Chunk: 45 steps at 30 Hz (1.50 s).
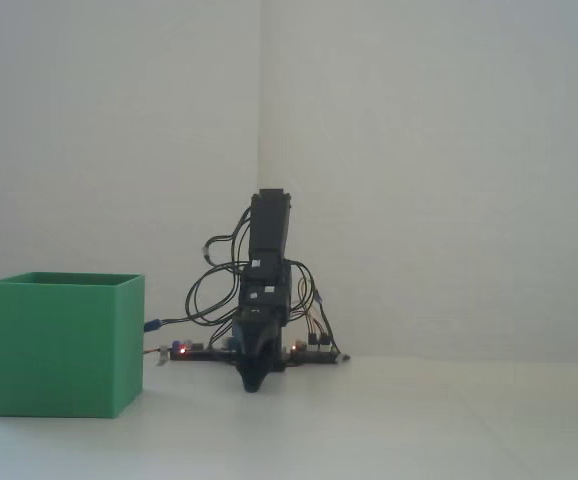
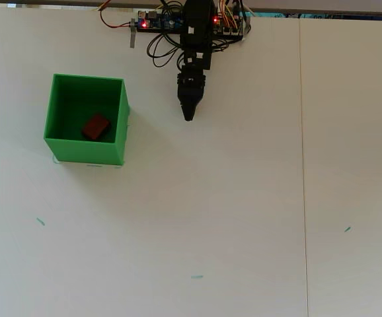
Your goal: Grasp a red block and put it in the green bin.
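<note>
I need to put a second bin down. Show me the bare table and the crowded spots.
Bare: everything below the green bin and the gripper in the overhead view, plus the whole right side. Crowded: the top edge, around the arm's base and wiring.

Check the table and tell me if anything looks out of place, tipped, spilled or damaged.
Nothing stands out. The green bin stands upright with the red block lying inside it, a little askew to the walls. The gripper hangs beside the bin, holding nothing. The table shows only small marks.
</note>
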Tool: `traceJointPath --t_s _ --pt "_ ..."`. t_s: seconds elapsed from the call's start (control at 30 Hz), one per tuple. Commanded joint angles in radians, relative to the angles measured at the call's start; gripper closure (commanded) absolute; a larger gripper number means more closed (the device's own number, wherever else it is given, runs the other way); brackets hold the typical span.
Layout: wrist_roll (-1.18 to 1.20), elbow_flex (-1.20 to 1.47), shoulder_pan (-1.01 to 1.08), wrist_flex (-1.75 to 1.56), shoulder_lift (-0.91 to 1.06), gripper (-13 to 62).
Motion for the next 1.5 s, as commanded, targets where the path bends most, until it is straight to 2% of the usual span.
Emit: traceJointPath --t_s 0.0,0.5,0.8,1.47 --pt "0.003 0.067 -0.008 -0.037 0.094 13.3" --pt "0.008 0.067 0.048 0.054 0.061 14.2" --pt "0.003 0.067 -0.071 0.083 0.066 14.2" --pt "0.005 0.067 -0.063 0.083 0.067 14.3"
